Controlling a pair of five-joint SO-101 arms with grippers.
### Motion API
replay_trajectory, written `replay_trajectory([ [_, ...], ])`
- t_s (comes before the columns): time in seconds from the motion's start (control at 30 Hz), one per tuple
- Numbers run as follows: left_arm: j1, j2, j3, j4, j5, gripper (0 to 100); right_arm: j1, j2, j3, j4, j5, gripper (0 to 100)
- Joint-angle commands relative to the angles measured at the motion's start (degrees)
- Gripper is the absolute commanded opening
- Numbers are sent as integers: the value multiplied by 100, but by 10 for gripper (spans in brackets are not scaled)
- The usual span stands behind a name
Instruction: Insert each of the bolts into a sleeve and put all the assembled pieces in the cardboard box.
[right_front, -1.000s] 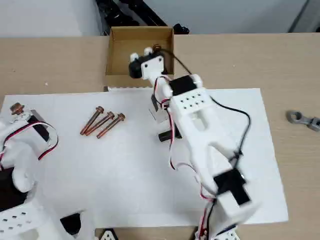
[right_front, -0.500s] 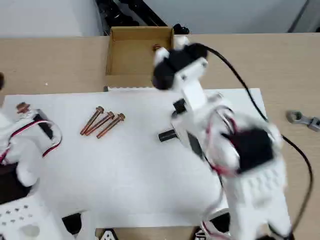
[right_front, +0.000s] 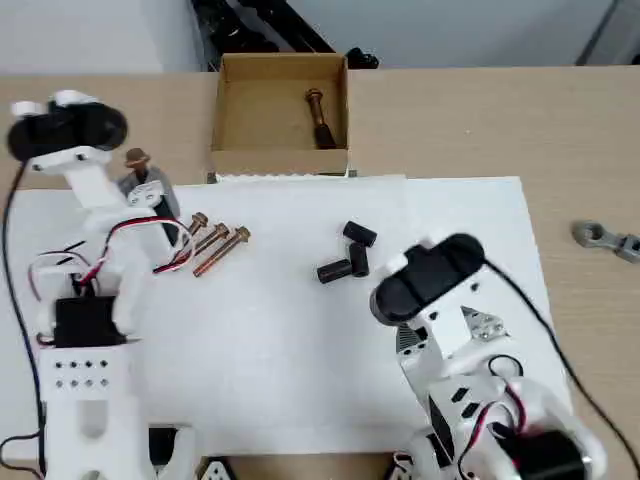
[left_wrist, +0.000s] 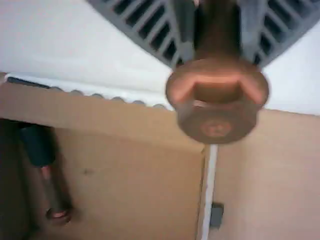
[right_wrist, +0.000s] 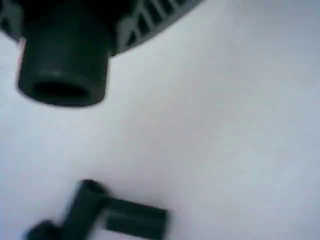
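Note:
The open cardboard box (right_front: 230, 120) stands at the table's far edge with one bolt-in-sleeve piece (right_front: 319, 118) lying in it. My left gripper (right_front: 140, 175) is left of the box, shut on a copper bolt (right_front: 136, 158). In the left wrist view that bolt (left_wrist: 217, 97) hangs head-first over the box's edge (left_wrist: 100, 115), the finished piece (left_wrist: 47, 175) beyond it. Three loose bolts (right_front: 207, 245) lie on the white paper (right_front: 250, 350). Three black sleeves (right_front: 347, 257) lie mid-paper. My right gripper (right_wrist: 65, 25) is shut on a black sleeve (right_wrist: 62, 70) above the sleeves (right_wrist: 110, 215) on the paper.
A metal wrench-like part (right_front: 603, 239) lies on the bare table at the far right. Dark equipment (right_front: 250, 25) sits behind the box. The right arm's body (right_front: 440, 300) stands over the paper's front right. Open paper stretches between the two arms.
The right arm has pulled back from the sleeves mid-paper to the front right, with a sleeve in its gripper. The left arm has swung up and toward the box with its bolt.

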Motion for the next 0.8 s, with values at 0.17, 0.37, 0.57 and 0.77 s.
replay_trajectory([
  [0.17,316,-70,-22,-976,-35,6,-119,-813,2048,-2132,176,1],
  [0.37,914,-79,-31,-1398,519,6,-1156,-813,3262,-3609,-765,1],
  [0.57,1187,-123,-48,-1459,993,6,-1727,-813,3666,-4752,-1354,1],
  [0.77,1433,-114,-13,-1705,1451,6,-2053,-813,3525,-5033,-1380,1],
])
